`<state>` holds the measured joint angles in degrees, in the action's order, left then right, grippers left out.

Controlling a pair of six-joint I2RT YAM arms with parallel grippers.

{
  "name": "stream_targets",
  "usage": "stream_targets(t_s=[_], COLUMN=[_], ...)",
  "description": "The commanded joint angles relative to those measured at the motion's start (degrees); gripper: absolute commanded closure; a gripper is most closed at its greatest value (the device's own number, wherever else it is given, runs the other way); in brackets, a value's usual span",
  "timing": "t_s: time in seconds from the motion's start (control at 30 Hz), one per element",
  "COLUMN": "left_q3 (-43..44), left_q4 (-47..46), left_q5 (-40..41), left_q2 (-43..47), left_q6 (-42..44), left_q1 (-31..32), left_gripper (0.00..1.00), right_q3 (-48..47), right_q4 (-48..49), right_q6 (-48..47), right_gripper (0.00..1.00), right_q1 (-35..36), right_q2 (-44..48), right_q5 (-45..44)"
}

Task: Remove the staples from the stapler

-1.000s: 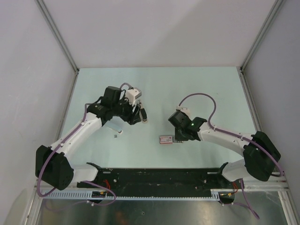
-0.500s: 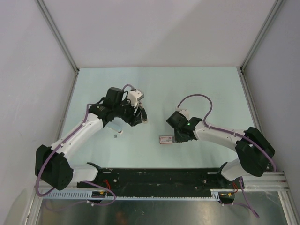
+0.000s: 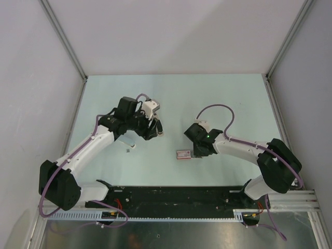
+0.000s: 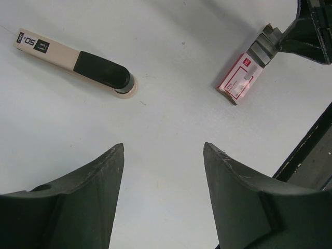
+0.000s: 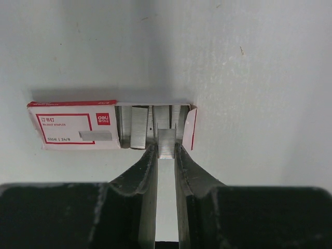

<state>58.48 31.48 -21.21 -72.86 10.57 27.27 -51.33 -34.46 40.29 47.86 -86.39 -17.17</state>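
The stapler (image 4: pixel 78 59), a slim beige bar with a black top and a rounded end, lies flat on the table in the left wrist view, up and to the left of my fingers. I cannot make it out from above. My left gripper (image 4: pixel 163 145) (image 3: pixel 155 128) hangs open over bare table with nothing between its fingers. My right gripper (image 5: pixel 166 147) (image 3: pixel 194 153) is shut on a short silvery strip of staples (image 5: pixel 166 139). It holds the strip at the open end of the red-and-white staple box (image 5: pixel 72 125) (image 3: pixel 182 153) (image 4: pixel 238 78).
More staple strips (image 5: pixel 137 127) lie in the box's open tray. A pale oblong (image 3: pixel 127 139) lies partly under my left arm, with a small grey bit (image 3: pixel 127 151) just in front of it. The black base rail (image 3: pixel 171 197) runs along the near edge.
My right arm's elbow has swung left while its gripper stays at the box's open end. My left gripper has shifted only slightly and is still open.
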Motion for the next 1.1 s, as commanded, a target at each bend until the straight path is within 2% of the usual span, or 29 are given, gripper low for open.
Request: stream_targets(t_s=[0.0, 0.7, 1.07], left_q3=[0.1, -0.1, -0.1], left_q4=[0.2, 0.2, 0.3], left_q5=[-1.0, -1.1, -0.5], left_q2=[1.0, 1.3, 1.6], left_q6=[3.1, 3.0, 3.2], left_q1=[0.5, 0.8, 0.8], left_gripper=[0.33, 0.33, 0.31], right_q3=[0.6, 1.0, 1.0], right_q4=[1.2, 2.0, 1.8], right_q6=[-0.4, -0.7, -0.9], right_gripper=[0.98, 0.95, 0.86], right_q1=[-0.4, -0.3, -0.2], right_q2=[-0.5, -1.6, -1.4], right_q5=[-1.4, -0.3, 0.4])
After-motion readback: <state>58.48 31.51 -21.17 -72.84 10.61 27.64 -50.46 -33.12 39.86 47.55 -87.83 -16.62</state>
